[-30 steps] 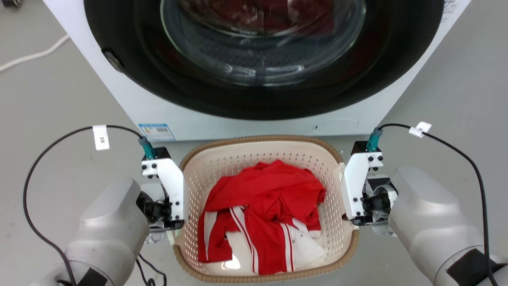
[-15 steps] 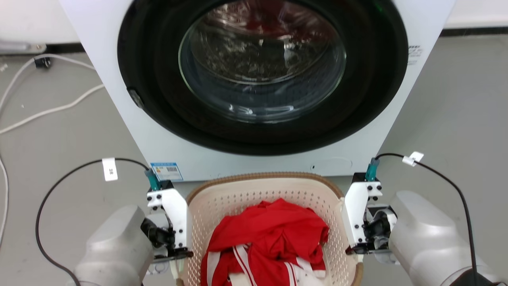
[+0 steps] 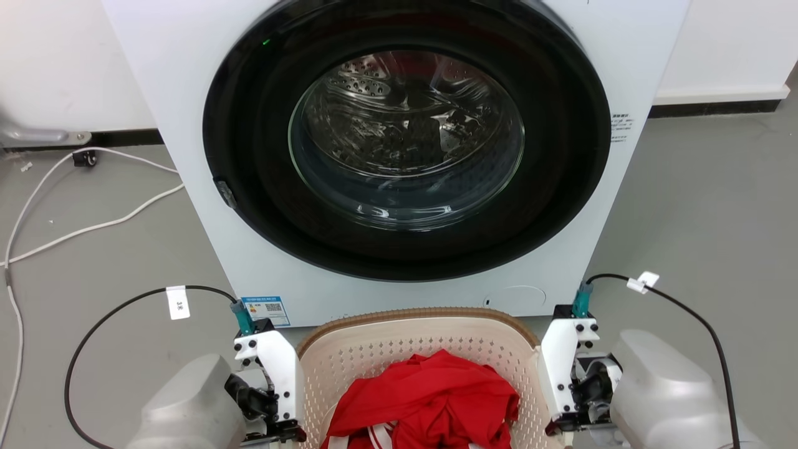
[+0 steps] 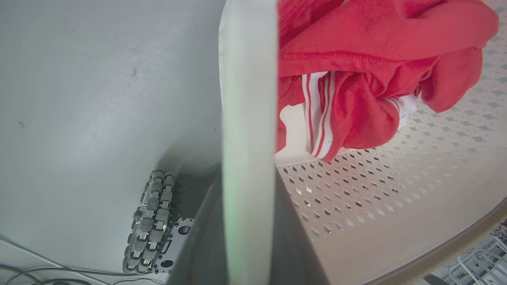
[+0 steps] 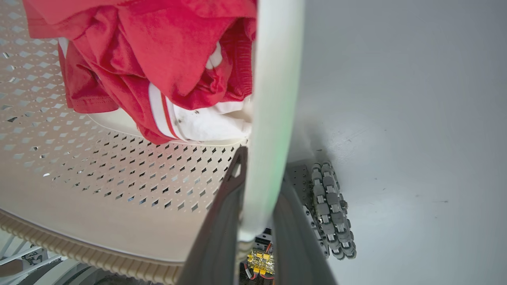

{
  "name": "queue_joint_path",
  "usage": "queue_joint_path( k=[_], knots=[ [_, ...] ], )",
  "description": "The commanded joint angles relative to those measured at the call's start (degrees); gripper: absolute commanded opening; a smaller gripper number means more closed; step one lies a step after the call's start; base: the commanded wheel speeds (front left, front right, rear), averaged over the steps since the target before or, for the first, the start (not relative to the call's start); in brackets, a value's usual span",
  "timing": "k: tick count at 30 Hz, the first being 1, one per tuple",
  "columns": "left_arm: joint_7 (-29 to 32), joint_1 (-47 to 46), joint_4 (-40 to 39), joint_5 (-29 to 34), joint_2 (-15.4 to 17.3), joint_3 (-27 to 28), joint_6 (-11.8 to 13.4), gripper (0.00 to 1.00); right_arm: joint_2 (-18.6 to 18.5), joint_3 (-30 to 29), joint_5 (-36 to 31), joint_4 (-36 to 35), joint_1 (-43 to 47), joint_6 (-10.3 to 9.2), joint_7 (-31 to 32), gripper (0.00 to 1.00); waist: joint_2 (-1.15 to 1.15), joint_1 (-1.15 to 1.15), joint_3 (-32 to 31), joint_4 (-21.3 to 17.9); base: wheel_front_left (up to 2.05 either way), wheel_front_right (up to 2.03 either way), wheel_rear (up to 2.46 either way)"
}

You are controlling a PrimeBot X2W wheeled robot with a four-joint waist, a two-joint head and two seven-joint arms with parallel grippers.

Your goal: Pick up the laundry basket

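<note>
Beside the washer — left fingers, right fingers clamp the laundry basket.

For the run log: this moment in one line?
left pincer: shut on laundry basket | right pincer: shut on laundry basket | contents: red clothes | ahead: washing machine

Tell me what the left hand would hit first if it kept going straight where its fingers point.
Probably the grey floor. The left hand, clamped on the handle of the laundry basket, points down past it; depth is unclear.
</note>
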Motion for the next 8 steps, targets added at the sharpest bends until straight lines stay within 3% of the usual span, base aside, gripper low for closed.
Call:
queue_joint_path(
  k=[1, 8],
  knots=[
    [0.2, 0.4, -1.0, -0.5, -2.2, 0.0, -0.8, 0.0, 1.7, -0.1, 0.9, -0.8, 0.6, 0.64, -0.3, 0.0, 0.0, 0.01, -0.3, 0.1, 0.0, 0.0, 0.0],
    [0.4, 0.9, -0.5, -0.9, -2.8, -0.2, -0.8, 0.0, 1.8, 0.2, 1.2, -0.8, 1.6, 0.65, -0.5, 0.0, 0.0, 0.01, -1.1, 0.3, 0.0, 0.0, 0.0]
  ],
)
